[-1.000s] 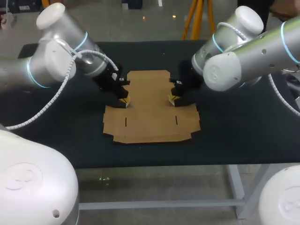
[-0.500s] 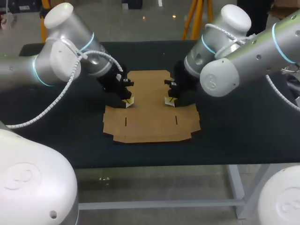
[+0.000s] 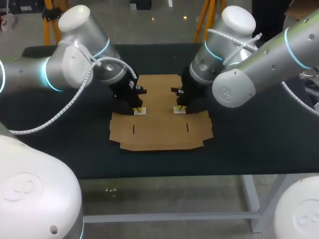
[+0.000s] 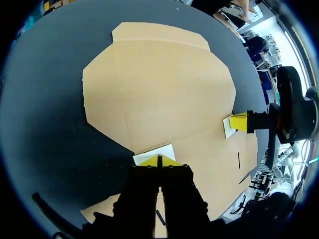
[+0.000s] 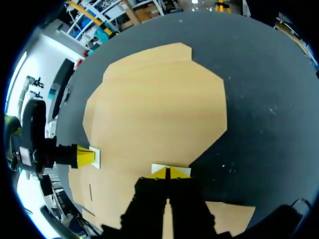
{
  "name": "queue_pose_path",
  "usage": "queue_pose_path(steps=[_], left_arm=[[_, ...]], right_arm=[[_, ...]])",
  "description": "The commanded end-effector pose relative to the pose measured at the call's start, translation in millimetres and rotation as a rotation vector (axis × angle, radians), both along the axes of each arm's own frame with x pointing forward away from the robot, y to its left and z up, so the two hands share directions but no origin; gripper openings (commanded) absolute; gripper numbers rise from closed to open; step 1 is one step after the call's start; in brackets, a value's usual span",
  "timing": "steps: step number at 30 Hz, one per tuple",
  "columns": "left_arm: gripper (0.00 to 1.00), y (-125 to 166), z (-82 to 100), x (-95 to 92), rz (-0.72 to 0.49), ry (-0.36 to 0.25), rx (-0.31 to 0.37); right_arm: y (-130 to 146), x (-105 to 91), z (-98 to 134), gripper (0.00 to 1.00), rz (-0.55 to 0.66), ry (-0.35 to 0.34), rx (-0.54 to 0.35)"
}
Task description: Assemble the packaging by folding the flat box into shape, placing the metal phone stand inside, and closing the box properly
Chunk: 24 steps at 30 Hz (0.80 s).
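A flat cardboard box (image 3: 159, 127) lies spread open, brown side up, about the middle of the dark table (image 3: 259, 139), its narrower panel toward the far edge and its wider panel toward the near edge. Two short slits (image 3: 133, 129) are cut in the wider panel, one near each side. The left arm comes in from the table's left side and the right arm from its right side, and both meet over the box where the narrow panel joins the wide one. The left hand (image 3: 139, 108) has its yellow tips pressed together, with only a thin seam between them in the left wrist view (image 4: 159, 160), and they sit at the left white flap (image 4: 154, 152), a small pale patch lying on the brown board. The right hand (image 3: 179, 108) mirrors it on the opposite side, its tips likewise closed against each other (image 5: 167, 172) at the right white flap (image 5: 183, 171). Whether either hand pinches its flap or only touches it cannot be told. The two hands stand apart, with bare cardboard between them.
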<state>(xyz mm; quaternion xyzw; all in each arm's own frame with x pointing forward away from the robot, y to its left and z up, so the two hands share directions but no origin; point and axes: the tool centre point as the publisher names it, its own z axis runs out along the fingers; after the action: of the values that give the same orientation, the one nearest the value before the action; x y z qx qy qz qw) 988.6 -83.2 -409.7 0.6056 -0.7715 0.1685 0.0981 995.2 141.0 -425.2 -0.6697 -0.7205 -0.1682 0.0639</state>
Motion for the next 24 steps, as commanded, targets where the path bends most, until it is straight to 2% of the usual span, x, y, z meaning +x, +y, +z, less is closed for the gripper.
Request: queue_pose_path(steps=[1, 5, 14, 24], left_arm=[[0.0, -7, -6.7, 2.9, 0.0, 0.009, 0.021], [0.0, -5, -2.4, 0.7, 0.003, 0.006, 0.023], [0.0, 2, 19.0, -3.4, 0.028, -0.042, 0.028], [0.0, 18, 45.9, -4.1, 0.081, -0.09, 0.017]], right_arm=[[4, -1.2, -9, 0.0, -0.006, 0.011, -0.02], [1, -3.6, -5, 0.0, -0.009, 0.009, -0.009], [-13, -2.6, 18, 0.0, -0.008, -0.022, 0.044], [-49, 3.2, 33, 0.0, -0.033, -0.016, 0.104]])
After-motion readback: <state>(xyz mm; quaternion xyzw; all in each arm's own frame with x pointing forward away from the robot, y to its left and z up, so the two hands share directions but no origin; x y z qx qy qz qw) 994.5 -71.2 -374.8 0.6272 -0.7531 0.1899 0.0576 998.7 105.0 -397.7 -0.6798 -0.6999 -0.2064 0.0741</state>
